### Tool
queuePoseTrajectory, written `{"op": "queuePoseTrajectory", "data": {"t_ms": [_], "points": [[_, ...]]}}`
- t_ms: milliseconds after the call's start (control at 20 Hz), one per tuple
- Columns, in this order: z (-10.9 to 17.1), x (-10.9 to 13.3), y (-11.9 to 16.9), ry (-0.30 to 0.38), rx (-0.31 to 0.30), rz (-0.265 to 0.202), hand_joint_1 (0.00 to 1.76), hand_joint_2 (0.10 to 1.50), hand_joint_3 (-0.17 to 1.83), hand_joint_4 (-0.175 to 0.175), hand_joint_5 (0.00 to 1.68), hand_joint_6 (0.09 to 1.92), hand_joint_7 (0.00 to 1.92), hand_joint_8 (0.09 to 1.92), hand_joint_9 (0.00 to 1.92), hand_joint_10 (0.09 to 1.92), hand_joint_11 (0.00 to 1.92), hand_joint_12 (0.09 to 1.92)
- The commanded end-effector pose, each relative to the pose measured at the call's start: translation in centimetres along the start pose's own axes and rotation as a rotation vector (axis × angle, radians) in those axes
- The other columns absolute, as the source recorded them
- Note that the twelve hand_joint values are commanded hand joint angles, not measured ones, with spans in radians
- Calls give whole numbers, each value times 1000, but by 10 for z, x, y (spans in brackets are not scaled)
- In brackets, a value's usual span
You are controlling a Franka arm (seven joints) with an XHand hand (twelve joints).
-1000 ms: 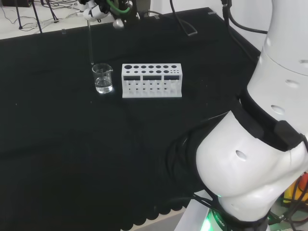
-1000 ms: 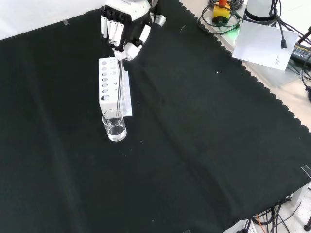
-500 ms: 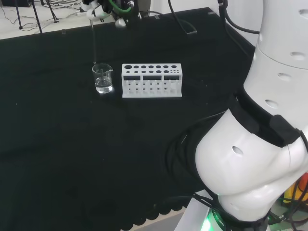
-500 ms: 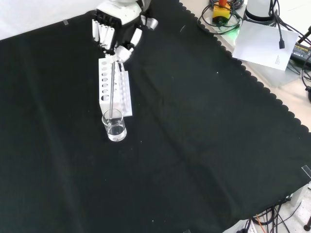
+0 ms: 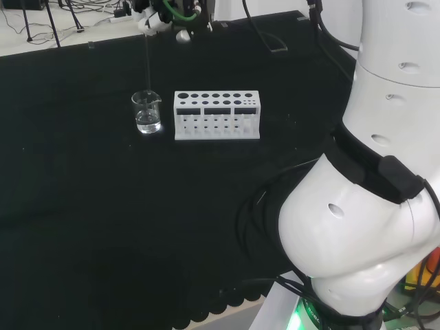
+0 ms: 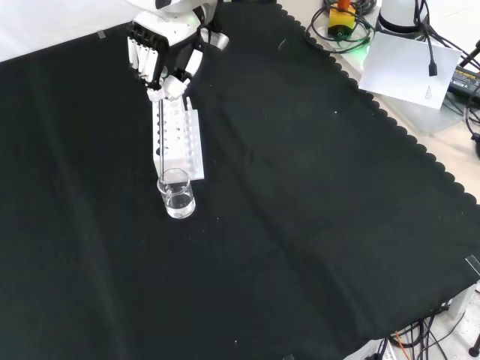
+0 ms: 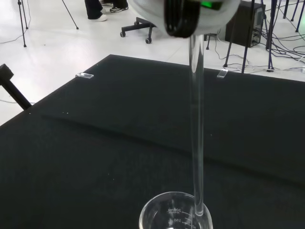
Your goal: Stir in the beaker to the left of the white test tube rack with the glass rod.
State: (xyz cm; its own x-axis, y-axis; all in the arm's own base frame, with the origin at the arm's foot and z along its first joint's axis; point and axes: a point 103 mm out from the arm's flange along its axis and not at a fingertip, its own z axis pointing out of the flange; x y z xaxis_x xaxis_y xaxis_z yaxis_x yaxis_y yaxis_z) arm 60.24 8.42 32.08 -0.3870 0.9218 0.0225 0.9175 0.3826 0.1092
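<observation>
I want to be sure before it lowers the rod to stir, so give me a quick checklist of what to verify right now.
1. Hand curled on the glass rod: ok.
2. Rod hangs about upright: ok.
3. Rod tip at the beaker mouth near its rim: ok; inside or just above it, cannot tell.
4. Beaker upright, clear liquid inside: ok.
5. White test tube rack apart from the beaker: ok.
6. Rod clear of the beaker wall: cannot tell.

From my remote station, the robot hand [image 5: 157,15] was cut off by the head view's top edge. In the wrist view, the beaker [image 7: 175,215] ran off the frame's edge. I could not tell whether the glass rod [image 6: 160,139] tip reached the liquid.
</observation>
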Motion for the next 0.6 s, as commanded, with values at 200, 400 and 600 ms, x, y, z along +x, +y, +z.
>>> {"op": "queuePoseTrajectory", "data": {"t_ms": [200,400,600], "points": [[22,0,-3,4,41,4,1311,886,306,-175,1161,454,1200,980,1604,919,1409,1094],[34,4,-3,11,61,-7,1311,887,305,-175,1162,452,1200,979,1605,918,1409,1093],[46,4,-2,18,74,-11,1311,887,303,-175,1163,450,1200,979,1605,917,1409,1093]]}}
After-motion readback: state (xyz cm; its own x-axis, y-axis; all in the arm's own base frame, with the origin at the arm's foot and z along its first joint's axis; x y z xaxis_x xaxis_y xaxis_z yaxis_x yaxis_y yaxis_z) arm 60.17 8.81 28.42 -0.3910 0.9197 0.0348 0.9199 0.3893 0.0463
